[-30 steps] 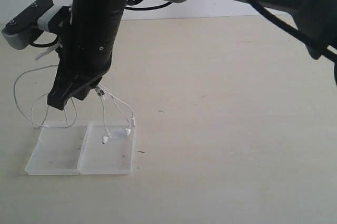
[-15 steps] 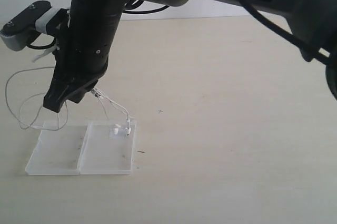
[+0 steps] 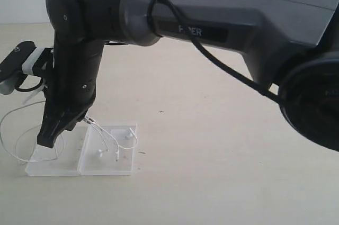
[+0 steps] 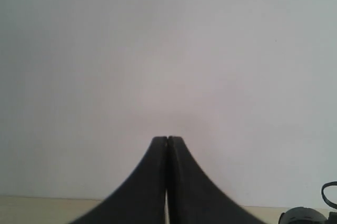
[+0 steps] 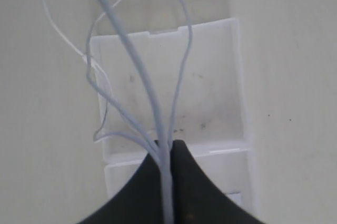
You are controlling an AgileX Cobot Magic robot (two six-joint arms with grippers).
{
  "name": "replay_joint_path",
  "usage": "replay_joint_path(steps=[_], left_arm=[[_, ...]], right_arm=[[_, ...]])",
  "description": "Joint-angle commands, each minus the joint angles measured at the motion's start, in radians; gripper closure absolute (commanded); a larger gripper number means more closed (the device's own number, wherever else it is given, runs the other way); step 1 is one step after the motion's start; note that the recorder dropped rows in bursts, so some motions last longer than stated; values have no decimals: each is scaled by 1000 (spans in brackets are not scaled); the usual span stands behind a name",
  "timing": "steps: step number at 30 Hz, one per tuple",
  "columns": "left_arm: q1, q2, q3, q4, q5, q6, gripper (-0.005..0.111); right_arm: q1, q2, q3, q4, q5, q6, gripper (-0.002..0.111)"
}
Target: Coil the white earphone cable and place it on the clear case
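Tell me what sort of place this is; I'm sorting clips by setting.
Probably a robotics lab or test bench: a bare pale tabletop, a plain white wall behind it, and a large dark robot arm working over a small clear case.

The right arm [image 3: 222,18] is reaching across, right gripper [image 3: 46,139] pointing down, jaws pinching the cable [image 5: 148,103]. The left gripper [image 4: 167,140] is pressing its jaws together, empty.

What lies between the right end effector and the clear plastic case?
Strands of the thin white earphone cable, pinched by the right end effector, draping over the clear case, shown in right wrist view.
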Motion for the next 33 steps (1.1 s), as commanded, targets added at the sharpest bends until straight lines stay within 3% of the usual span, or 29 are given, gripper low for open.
replay_joint_path(steps=[1, 19, 33], left_arm=[[-20, -5, 10, 4, -18, -5, 107], [-24, -5, 8, 31, -36, -1, 107], [-24, -5, 8, 31, -36, -1, 107]], right_arm=[[-1, 20, -5, -103, -51, 81, 108], [-1, 97, -5, -97, -36, 94, 108], [-1, 97, -5, -97, 48, 94, 67]])
